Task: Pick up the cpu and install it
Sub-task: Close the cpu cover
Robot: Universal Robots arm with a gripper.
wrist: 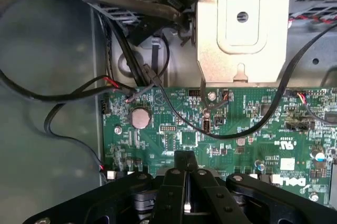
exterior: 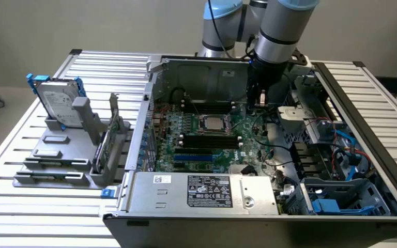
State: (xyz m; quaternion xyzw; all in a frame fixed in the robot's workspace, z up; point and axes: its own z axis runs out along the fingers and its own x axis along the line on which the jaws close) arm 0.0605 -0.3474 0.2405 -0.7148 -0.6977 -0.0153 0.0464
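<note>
One gripper (exterior: 261, 105), jaws pressed together and empty, hangs above the motherboard (exterior: 247, 147) at upper centre. Lower-left of it, mid-frame, the cpu (exterior: 212, 123) lies seated flat.

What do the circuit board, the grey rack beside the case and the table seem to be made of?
Circuit board: probably lacquered fibreglass laminate, glossy green, with fine printed traces.
Grey rack: likely moulded plastic, matte, uniform colour.
Table: apparently aluminium, satin silver ribbed slats.
</note>
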